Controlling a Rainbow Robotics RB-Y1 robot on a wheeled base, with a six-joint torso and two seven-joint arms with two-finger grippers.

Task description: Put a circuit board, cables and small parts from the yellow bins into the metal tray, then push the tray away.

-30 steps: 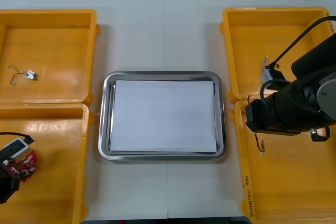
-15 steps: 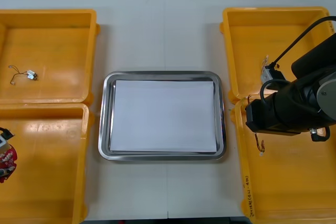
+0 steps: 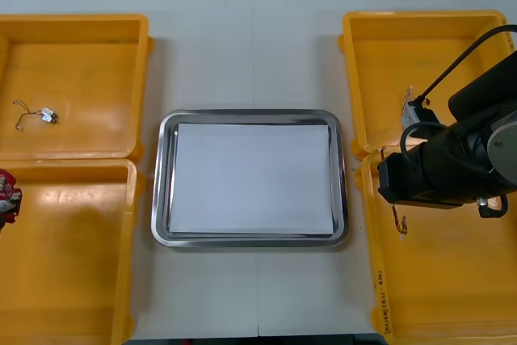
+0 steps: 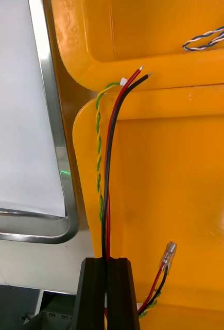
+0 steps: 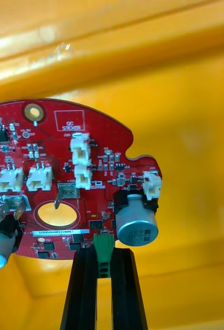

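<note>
My left gripper (image 5: 104,258) is shut on the green connector at the edge of a round red circuit board (image 5: 65,170), held above the floor of a yellow bin. That board (image 3: 6,193) shows at the far left edge of the front view, just short of the rim between the two left bins. My right gripper (image 4: 107,265) is shut on a cable bundle (image 4: 107,170) of red, black and twisted yellow-green wires. The bundle hangs over the near right bin (image 3: 452,296), close to the metal tray (image 3: 161,199), which holds a white sheet.
A small metal part with thin wires (image 3: 36,113) lies in the far left bin (image 3: 81,30). A blue and white twisted cable (image 4: 209,38) lies in the far right bin (image 3: 388,38). The near left bin (image 3: 81,280) has a bare floor.
My left gripper has carried the circuit board up out of the near left bin, out to the left edge and then toward the far bin. The right arm has not moved.
</note>
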